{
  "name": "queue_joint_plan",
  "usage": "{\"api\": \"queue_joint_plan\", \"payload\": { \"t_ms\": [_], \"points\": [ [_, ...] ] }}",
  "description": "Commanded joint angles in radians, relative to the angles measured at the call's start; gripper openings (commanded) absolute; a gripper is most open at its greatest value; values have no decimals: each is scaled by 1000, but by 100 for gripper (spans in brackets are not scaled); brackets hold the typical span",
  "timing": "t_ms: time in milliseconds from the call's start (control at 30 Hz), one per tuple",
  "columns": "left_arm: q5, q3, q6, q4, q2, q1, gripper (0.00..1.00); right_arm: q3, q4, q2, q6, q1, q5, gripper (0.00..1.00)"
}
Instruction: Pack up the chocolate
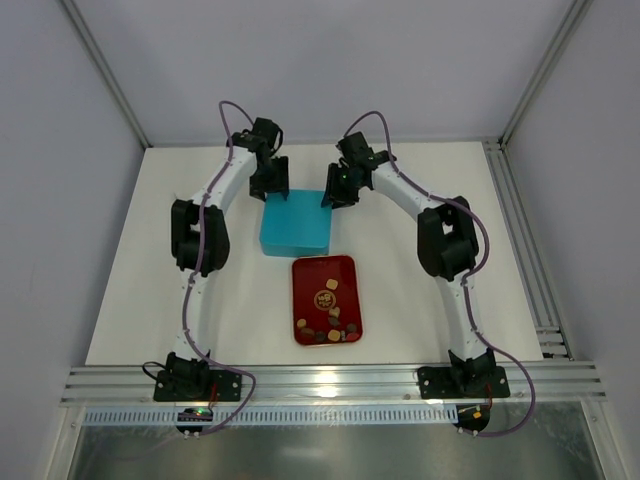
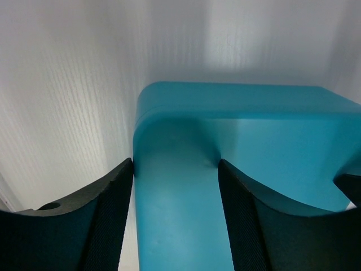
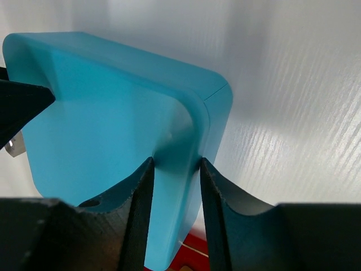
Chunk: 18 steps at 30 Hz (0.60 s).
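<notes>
**Right gripper (image 3: 176, 161) and left gripper (image 2: 175, 164) flanking teal box (image 1: 295, 225); chocolate (image 1: 330, 330) lying in red tray (image 1: 320, 270)**

Black fingers of the right gripper are straddling a rounded corner of the teal box, where a lid seam is showing. The left gripper is straddling the box's other far corner, and I cannot tell whether it is pressing or standing slightly apart. On the white desk (image 1: 130, 300), the box is sitting at the centre of the frame with its inside hidden. Just below it, the red tray is holding the chocolate, brown and tan pieces lying mostly toward its lower edge.

Teal box (image 1: 296, 226) just behind red tray (image 1: 311, 274)
</notes>
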Motion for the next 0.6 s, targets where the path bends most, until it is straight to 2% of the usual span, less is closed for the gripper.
{"api": "queue_joint_plan", "payload": {
  "t_ms": [0, 133, 400, 567],
  "points": [
    [40, -153, 41, -211, 192, -58, 62, -109, -4, 33, 9, 43, -25, 40],
    [114, -171, 15, -175, 167, -36, 63, -129, 46, 3, 17, 7, -52, 41],
    [221, -239, -94, -54, 93, -23, 66, -57, 50, 35, -8, -26, -104, 45],
    [223, -226, -131, -32, 70, -19, 68, -48, 81, 28, -14, -54, -115, 50]
  ]
}}
